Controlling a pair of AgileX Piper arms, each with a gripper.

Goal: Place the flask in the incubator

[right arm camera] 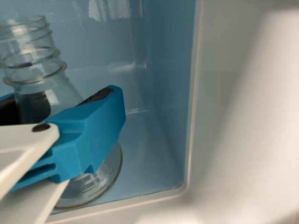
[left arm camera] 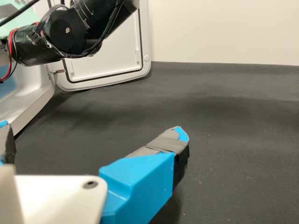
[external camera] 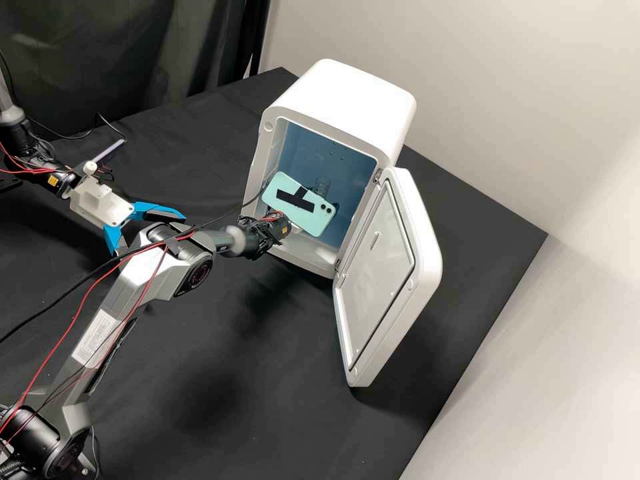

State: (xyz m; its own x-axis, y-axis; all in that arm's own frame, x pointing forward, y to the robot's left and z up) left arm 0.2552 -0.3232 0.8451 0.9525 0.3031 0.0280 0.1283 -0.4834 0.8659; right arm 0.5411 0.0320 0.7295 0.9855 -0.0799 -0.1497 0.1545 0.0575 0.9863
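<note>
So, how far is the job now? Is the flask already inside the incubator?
Done: the door stands open, and the flask is inside the incubator, low down. In hand: the right gripper is shut on it. Left to do: set it down if it is not resting yet, let go, and pull the arm out. The left gripper is open over the bench.

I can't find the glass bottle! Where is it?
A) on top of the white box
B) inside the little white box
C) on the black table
B: the flask stands inside the incubator, in its blue chamber, with the right gripper around it.
</note>
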